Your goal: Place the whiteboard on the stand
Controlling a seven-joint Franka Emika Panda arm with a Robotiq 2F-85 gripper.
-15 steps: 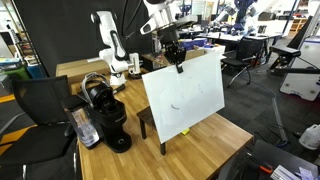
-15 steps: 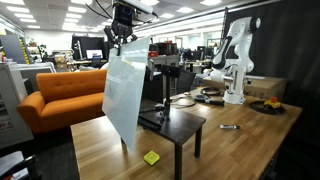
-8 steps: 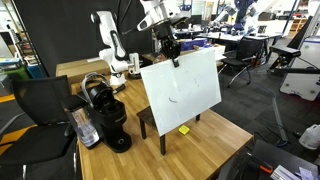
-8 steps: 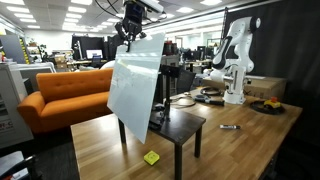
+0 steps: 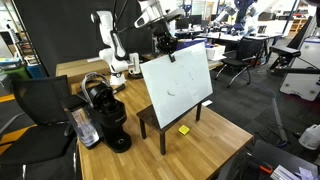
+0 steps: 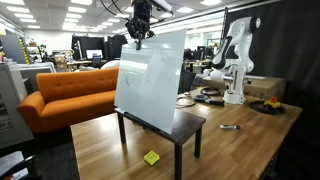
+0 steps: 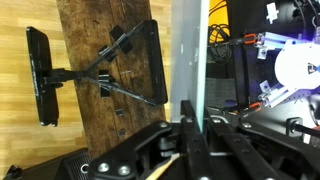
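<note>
Wrist view first: gripper (image 7: 192,108) pinched shut on the top edge of the whiteboard (image 7: 190,45), which shows edge-on as a thin pale strip running straight away from the fingers. Gripped by the edge, probably so the panel hangs beneath the wrist and can be lowered without swinging. Below, the stand (image 7: 95,30), with a black frame (image 7: 100,72) lying on its dark top to one side of the board.

In both exterior views: whiteboard (image 5: 177,85) near upright with a slight tilt, hanging under the gripper (image 6: 141,28), lower edge down at the top of the stand (image 6: 188,124). Touching or just clear of it: cannot tell. Likely tilted so it can lean once set down.

Further out, on the table (image 5: 225,140): a small yellow block (image 5: 184,130) by the stand's legs and a coffee machine (image 5: 108,115) beside the stand.
</note>
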